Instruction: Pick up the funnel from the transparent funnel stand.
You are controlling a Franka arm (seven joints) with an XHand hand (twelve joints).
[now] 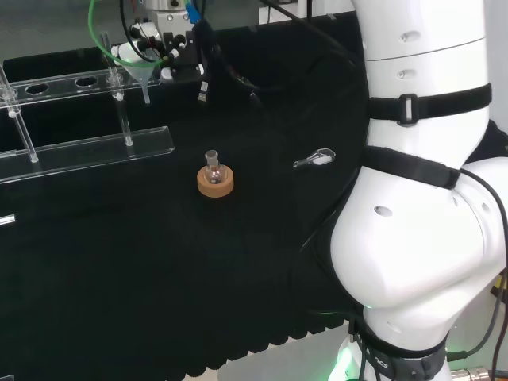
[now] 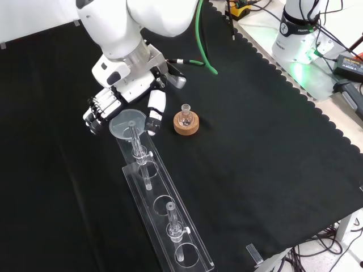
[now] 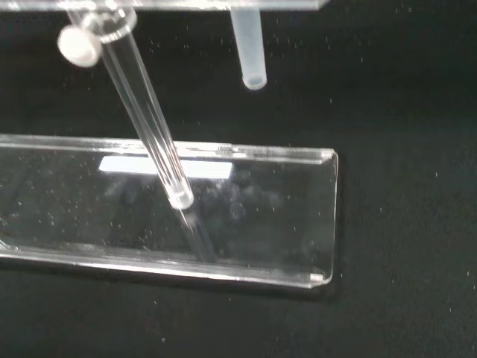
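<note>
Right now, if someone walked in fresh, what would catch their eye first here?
Probably the black and white hand, its fingers open beside the rim of the clear funnel that sits at the far end of the transparent stand in the front view. To the right of it, a small flask rests on a cork ring.

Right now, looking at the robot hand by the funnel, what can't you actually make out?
- Contact between robot hand and funnel: front view, the funnel's clear bowl overlaps the fingers.
- Contents of the small flask on its cork ring: too small.
- Funnel stand far end: head view, cut off by the edge.
</note>
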